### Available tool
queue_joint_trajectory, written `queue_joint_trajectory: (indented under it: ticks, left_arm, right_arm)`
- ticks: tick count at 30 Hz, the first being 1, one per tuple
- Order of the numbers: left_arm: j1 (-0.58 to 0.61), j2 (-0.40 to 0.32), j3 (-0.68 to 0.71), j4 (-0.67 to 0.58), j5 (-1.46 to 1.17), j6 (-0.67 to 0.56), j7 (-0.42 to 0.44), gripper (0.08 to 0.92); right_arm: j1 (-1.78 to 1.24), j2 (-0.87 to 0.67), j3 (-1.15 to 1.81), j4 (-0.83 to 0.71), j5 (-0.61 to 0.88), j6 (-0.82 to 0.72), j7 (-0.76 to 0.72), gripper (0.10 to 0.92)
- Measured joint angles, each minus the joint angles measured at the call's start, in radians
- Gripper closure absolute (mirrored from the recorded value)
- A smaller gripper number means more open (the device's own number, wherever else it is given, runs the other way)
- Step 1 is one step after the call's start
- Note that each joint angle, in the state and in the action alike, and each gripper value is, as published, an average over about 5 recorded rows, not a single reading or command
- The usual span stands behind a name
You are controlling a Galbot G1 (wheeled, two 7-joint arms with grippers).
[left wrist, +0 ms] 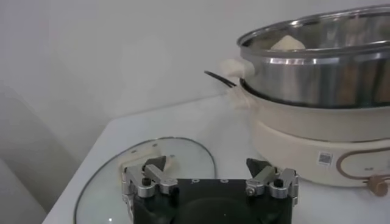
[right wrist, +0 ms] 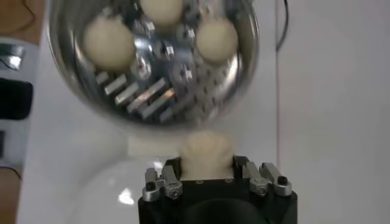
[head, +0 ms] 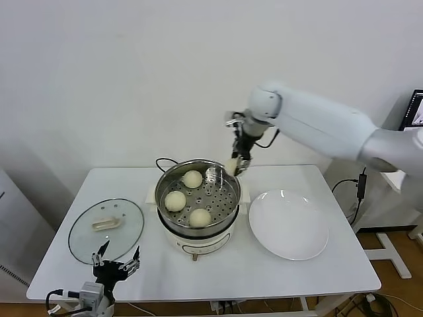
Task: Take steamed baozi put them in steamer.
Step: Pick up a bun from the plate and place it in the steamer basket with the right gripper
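Right gripper point(head: 235, 165) clamped on the fourth steamed baozi point(right wrist: 207, 156), the pale bun filling the gap between its fingers point(right wrist: 163, 180); in the head view the bun hangs beside the steamer's far right rim, just outside or over the edge rather than clearly within the bowl. Below and ahead of the held bun lies the steamer point(head: 160, 188), a shiny steel basket on a white cooker base, with three buns already resting on its perforated floor: one toward the back point(head: 192, 179), one at the robot's left point(head: 175, 201), one at the front point(head: 199, 217). The open patch of floor sits at the right rear, nearest the gripper. White plate point(head: 288, 224), on the table to the right of the steamer, carries no bun. Glass lid point(head: 106, 230) lies flat at the left. Left gripper point(head: 115, 262), jaws spread wide and holding nothing, is parked low at the front left, just beside the lid.

Step in hand, by judgement: delivery of the last bun. The next move calls for carrying the bun inward past the rim, lowering it over the vacant patch without touching its neighbours, then releasing.
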Motion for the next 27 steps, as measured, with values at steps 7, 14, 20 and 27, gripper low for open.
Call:
queue_joint_trajectory:
  ticks: [7,14,20,27]
  left_arm:
    - [0.002,0.0,0.002,-0.006,-0.003,-0.001,0.0,0.177]
    - [0.002,-0.003,0.005,-0.005,-0.006,-0.001,0.0,0.177]
    - [-0.001,-0.007,0.009,-0.001,-0.005,0.0,0.0,0.177]
    - [-0.001,-0.008,0.01,0.0,-0.005,0.0,0.0,0.177]
  right_arm:
    - [-0.029,0.094,-0.041,-0.033,0.022,-0.038,0.027,0.508]
    - [-0.074,0.129,-0.056,-0.061,-0.009,-0.057,0.05,0.508]
    - [-0.11,0.137,-0.054,-0.075,-0.045,-0.068,0.073,0.506]
    - [-0.136,0.137,-0.046,-0.076,-0.072,-0.074,0.08,0.484]
